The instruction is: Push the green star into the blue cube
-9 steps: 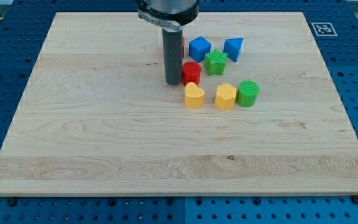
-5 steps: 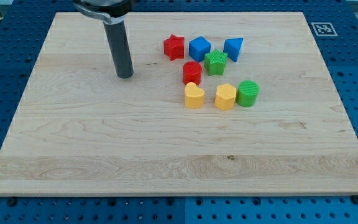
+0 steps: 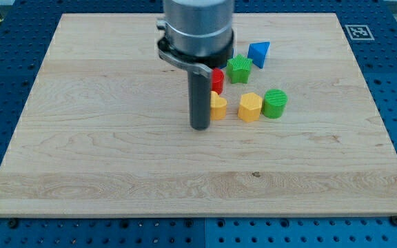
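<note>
The green star [image 3: 239,69] sits on the wooden board [image 3: 116,151] right of centre, near the view's top. The blue cube is hidden behind the arm's body. My tip [image 3: 199,127] rests on the board just left of the yellow heart [image 3: 218,107], below and left of the green star. The rod and arm body cover the red star and the left part of the red block [image 3: 217,80].
A blue triangular block [image 3: 258,53] lies right of the green star. A yellow hexagonal block [image 3: 250,107] and a green cylinder [image 3: 275,103] sit right of the yellow heart. A fiducial marker [image 3: 358,32] is at the board's top right corner.
My tip swung from beside the red block out to the board's upper left, then back right and down to the yellow heart's left side. No block has visibly moved.
</note>
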You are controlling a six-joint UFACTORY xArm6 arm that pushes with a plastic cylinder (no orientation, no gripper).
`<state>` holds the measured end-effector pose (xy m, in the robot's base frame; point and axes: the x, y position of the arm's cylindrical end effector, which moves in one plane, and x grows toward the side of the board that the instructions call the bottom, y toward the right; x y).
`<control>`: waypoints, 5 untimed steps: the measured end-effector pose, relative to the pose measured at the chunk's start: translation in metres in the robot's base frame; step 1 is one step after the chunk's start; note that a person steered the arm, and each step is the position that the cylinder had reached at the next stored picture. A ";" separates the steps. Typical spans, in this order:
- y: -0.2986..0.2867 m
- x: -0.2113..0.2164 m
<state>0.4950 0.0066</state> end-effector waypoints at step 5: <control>0.090 0.003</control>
<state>0.4983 0.0966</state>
